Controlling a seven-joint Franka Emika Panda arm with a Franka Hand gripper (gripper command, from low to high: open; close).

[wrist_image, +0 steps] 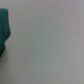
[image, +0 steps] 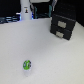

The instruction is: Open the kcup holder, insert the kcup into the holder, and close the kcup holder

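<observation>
Resting on the pale surface [image: 45, 50] in the lower left of the exterior view: the kcup [image: 27, 64], green top showing. Standing well apart in the upper right — the black kcup holder [image: 63, 25], drawers closed. White bottle-like object [image: 26, 11] at upper left. One jaw visible at the left edge of the wrist view — state impossible to tell.

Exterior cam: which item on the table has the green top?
The kcup, the small round pod alone on the white table. The kcup holder is a black box; the bottle-like object is white.
</observation>
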